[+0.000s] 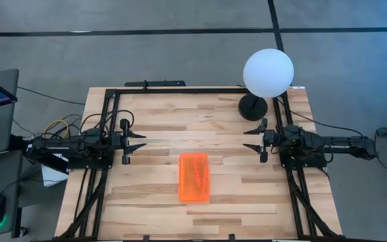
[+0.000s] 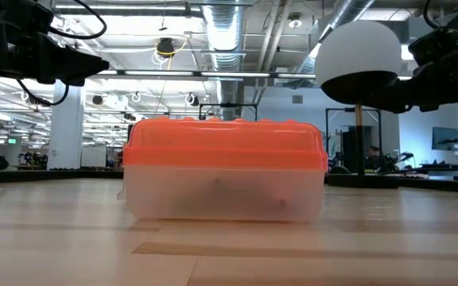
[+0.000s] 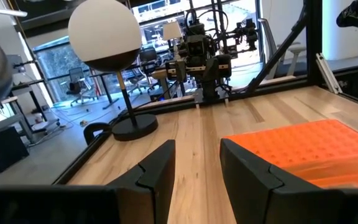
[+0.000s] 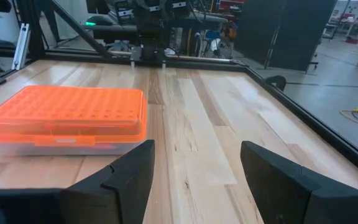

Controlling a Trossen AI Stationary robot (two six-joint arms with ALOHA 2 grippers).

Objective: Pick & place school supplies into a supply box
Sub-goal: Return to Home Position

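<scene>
Rectangular clear plastic supply box with a bright orange lid (image 1: 194, 177) is lying closed on the pale wooden table (image 1: 153, 195), lower centre of the high view.
The left gripper (image 1: 144, 142) and right gripper (image 1: 246, 140) are hovering mid-left and mid-right, well apart from the box, both with jaws apart (a white globe lamp (image 1: 268, 70) is standing upper right).

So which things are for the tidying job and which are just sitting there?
For the job: small clear plastic box with closed orange lid, centred; left arm and right arm at either side, jaws open.
Just there: white globe lamp on black base, beside the right arm.
</scene>
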